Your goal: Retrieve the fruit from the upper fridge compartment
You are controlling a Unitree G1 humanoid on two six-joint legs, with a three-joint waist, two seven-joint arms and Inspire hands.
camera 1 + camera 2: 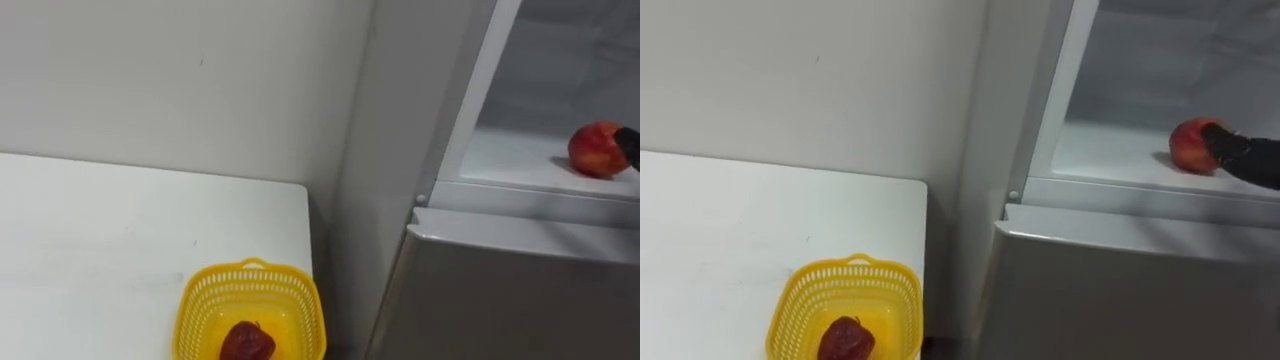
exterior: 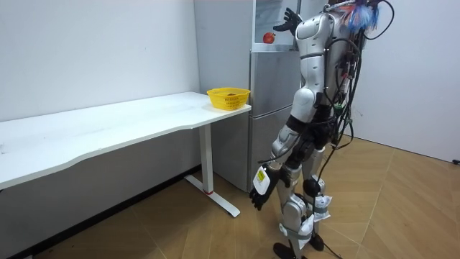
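Red with a paler patch, the fruit I'm after sits on the white shelf of the fridge, in the open upper compartment above the closed lower door. From the head camera I see my right hand coming in from the right, its dark fingertips against the fruit's right side, not wrapped round it. In the room view that hand is raised at shelf height with its fingers spread apart. My left hand hangs beside the thigh, fingers loose. The robot stands facing the fridge. Just left of it, a yellow basket rests near the corner of the white table, with a dark red fruit inside.
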